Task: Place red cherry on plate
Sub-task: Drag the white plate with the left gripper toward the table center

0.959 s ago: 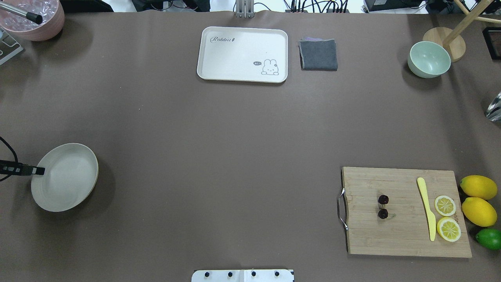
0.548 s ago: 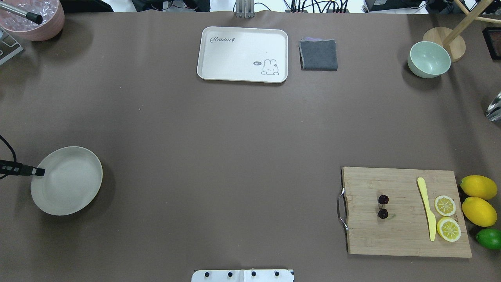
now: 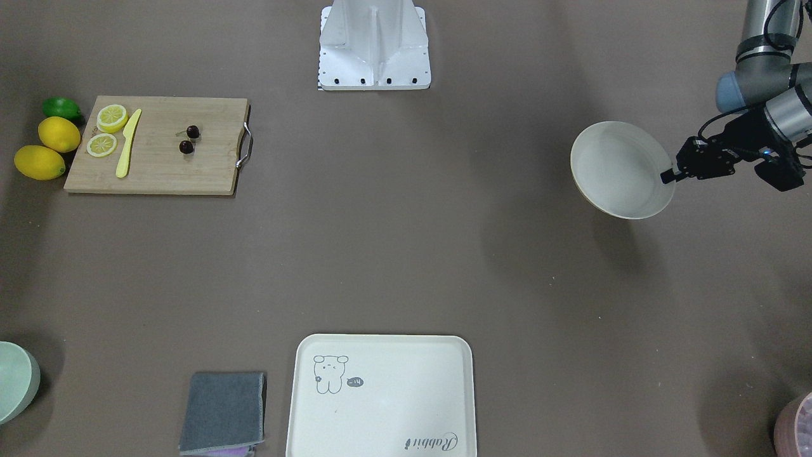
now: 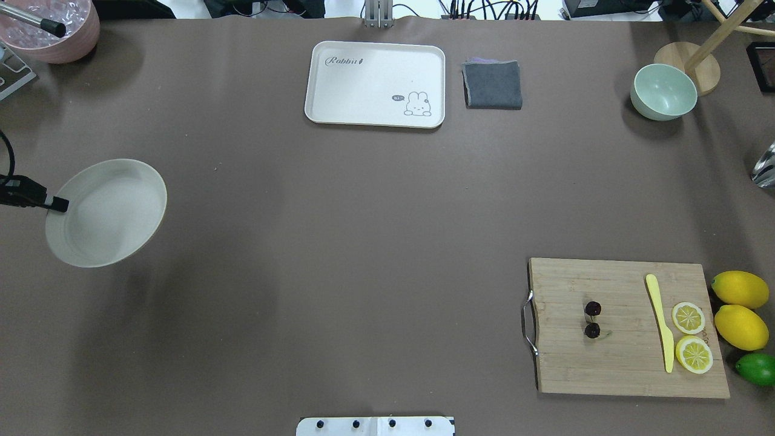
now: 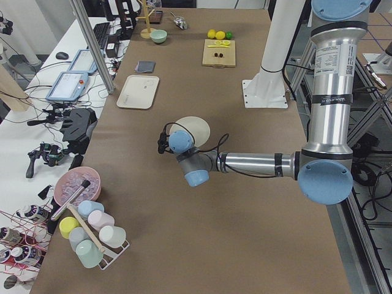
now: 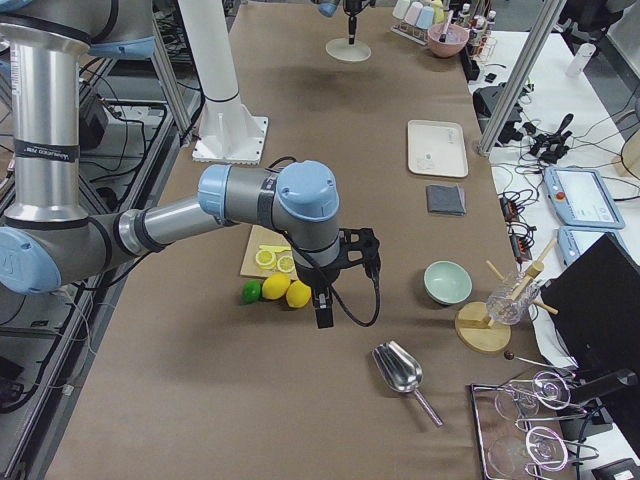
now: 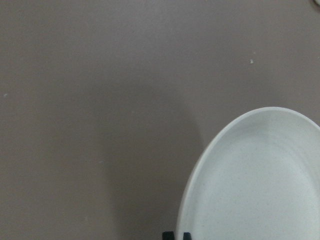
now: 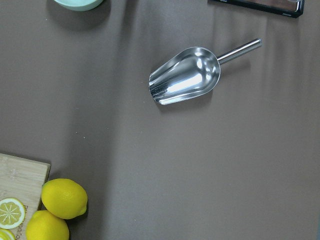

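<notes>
Cutting board (image 4: 617, 363) bare around red cherry (image 4: 593, 309); knife (image 4: 662, 324) apart.

Brown table (image 4: 363, 212) — bearing tray (image 4: 375, 79); grey cloth (image 4: 493, 85); cutting board (image 4: 605, 363); 2 lemons (image 4: 740, 289); lime (image 4: 757, 369); green bowl (image 4: 663, 92).

Silver arms (image 5: 251, 164), pale-blue joints (image 5: 324, 182), black cables (image 6: 376, 296).

State of right hand (image 6: 323, 310) seems unreadable.
</notes>
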